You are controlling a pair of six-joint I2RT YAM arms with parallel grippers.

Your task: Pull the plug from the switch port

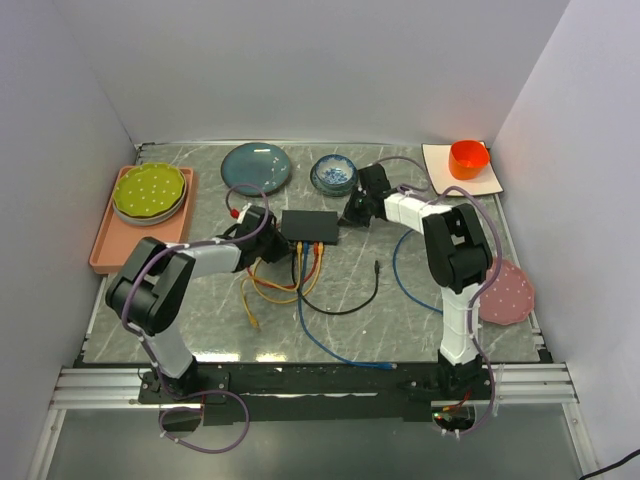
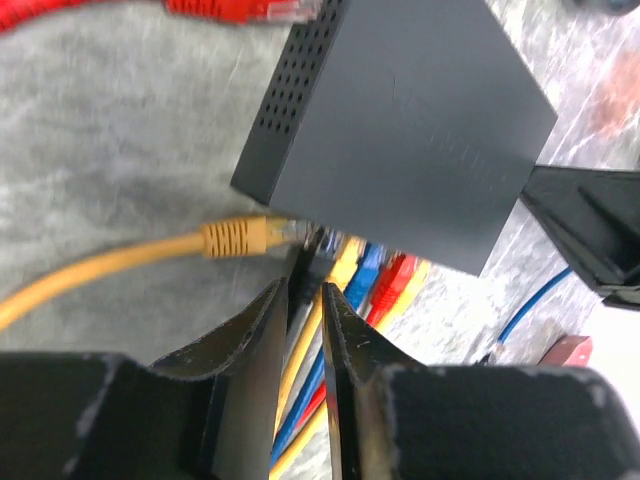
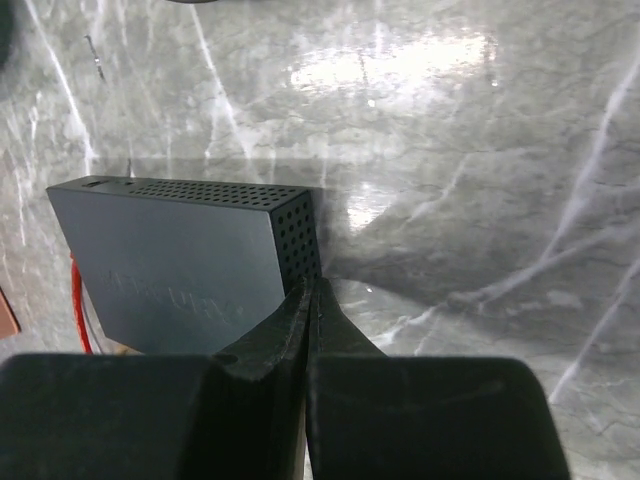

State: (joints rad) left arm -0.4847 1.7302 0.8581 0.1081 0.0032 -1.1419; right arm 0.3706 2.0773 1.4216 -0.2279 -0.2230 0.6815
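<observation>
The matte-black switch (image 1: 310, 227) lies mid-table; it also shows in the left wrist view (image 2: 400, 120) and the right wrist view (image 3: 170, 260). Yellow, blue and red cables (image 2: 375, 280) sit plugged along its near edge. My left gripper (image 1: 273, 244) (image 2: 304, 285) is at the switch's left corner, its jaws almost together on a black plug (image 2: 305, 262) at the end port. A loose orange plug (image 2: 235, 237) lies beside that corner. My right gripper (image 1: 352, 212) (image 3: 313, 285) is shut and empty, its tips against the switch's right end.
Cables (image 1: 300, 290) trail toward the front edge, a blue one (image 1: 330, 345) longest. A teal plate (image 1: 256, 166) and a blue bowl (image 1: 333, 173) stand behind the switch. A green plate (image 1: 150, 192) on a pink tray (image 1: 110, 250) is left; an orange cup (image 1: 468, 158) and a pink plate (image 1: 508, 292) are right.
</observation>
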